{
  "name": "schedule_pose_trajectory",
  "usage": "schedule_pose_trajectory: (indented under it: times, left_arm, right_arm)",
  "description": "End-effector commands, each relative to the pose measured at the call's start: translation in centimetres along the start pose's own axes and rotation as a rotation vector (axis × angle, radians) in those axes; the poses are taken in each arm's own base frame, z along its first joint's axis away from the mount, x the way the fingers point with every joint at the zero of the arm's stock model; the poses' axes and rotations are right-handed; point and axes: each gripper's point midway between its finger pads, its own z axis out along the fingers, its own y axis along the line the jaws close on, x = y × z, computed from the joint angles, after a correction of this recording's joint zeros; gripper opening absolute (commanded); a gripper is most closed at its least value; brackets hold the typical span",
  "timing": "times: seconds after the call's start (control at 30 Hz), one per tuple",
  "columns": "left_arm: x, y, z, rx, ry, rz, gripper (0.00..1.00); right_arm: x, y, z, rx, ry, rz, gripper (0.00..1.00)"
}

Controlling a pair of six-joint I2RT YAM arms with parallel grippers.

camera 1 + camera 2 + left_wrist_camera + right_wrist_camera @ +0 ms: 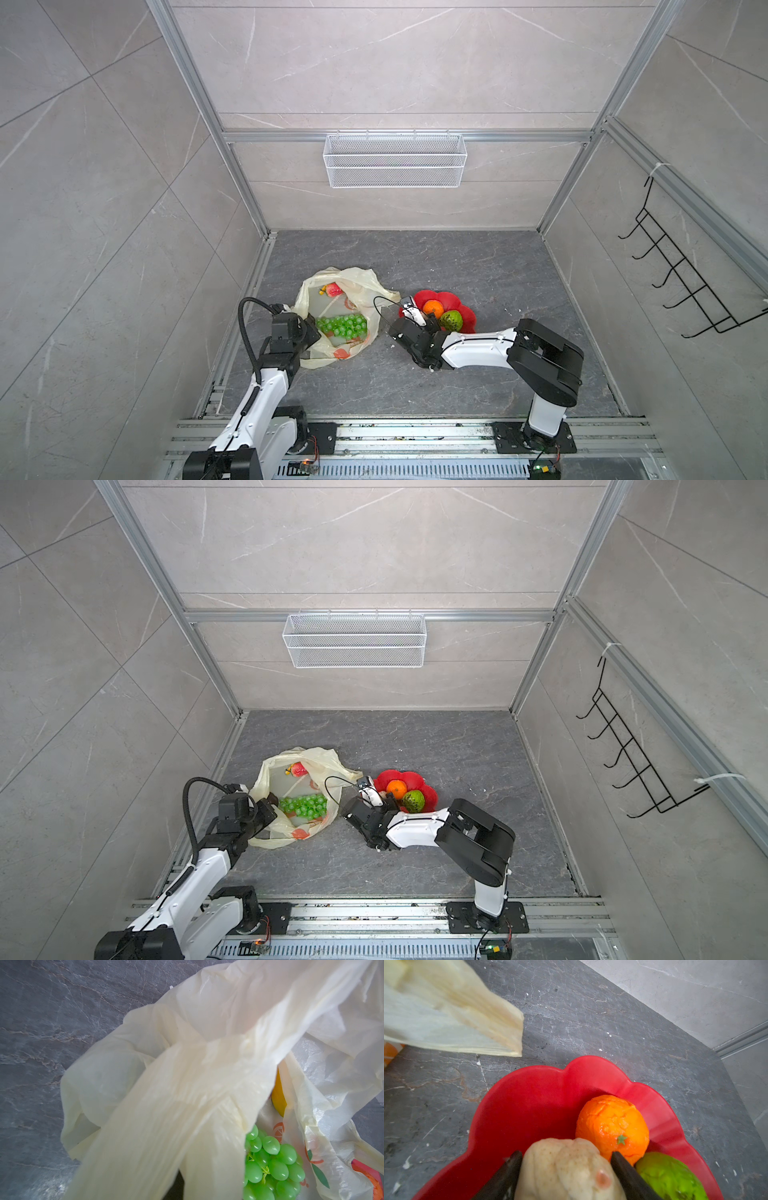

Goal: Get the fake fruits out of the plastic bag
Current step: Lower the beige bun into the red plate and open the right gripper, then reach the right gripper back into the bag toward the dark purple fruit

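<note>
Right wrist view: the right gripper (564, 1154) hangs low over a red plate (539, 1095) shaped like a flower. Its two dark fingers (508, 1174) stand on either side of a beige ball (562, 1169), close against it. The view does not show whether they press on the ball or have let go. An orange (610, 1124) sits on the plate just beyond the ball, touching a green knobbly fruit (670, 1176) beside it. One handle loop of the plastic bag (446, 1012) reaches toward the plate's rim and stops short of it, with bare desk (571, 1022) between.

In both top views the plate (424, 296) lies on the dark grey desk (457, 266), just right of the bag (361, 276). The orange (433, 307) and the green fruit (451, 319) show on it.

The bag lies open on the desk, left of centre. Inside it a grape bunch (343, 325) rests near the middle, and a strawberry (333, 289) lies at the far end with a bit of yellow beside it.

The left gripper (311, 328) is at the bag's near left edge, closed tight on the film. In the left wrist view, bands of the pale bag (207, 1022) run up taut toward the camera. Below them are the grape bunch (270, 1163) and part of a yellow banana (279, 1093).
</note>
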Motion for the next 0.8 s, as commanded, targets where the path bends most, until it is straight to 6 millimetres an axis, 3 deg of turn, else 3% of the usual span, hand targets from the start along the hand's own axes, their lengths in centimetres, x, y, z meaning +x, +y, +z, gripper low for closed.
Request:
schedule_pose_trajectory:
  times: [0.0, 0.27, 0.77]
  left_arm:
    - [-1.3, -0.8, -0.4, 0.027, -0.047, 0.026, 0.04]
    - [-1.3, -0.9, -0.3, 0.027, -0.043, 0.024, 0.05]
    - [-1.2, -1.0, -0.1, 0.034, -0.036, 0.027, 0.05]
  right_arm:
    - [-0.6, 0.4, 0.1, 0.004, -0.012, 0.005, 0.69]
    - [0.0, 1.0, 0.0, -0.045, -0.003, 0.027, 0.8]
    - [-2.9, -0.3, -3.2, -0.132, -0.027, 0.118, 0.82]
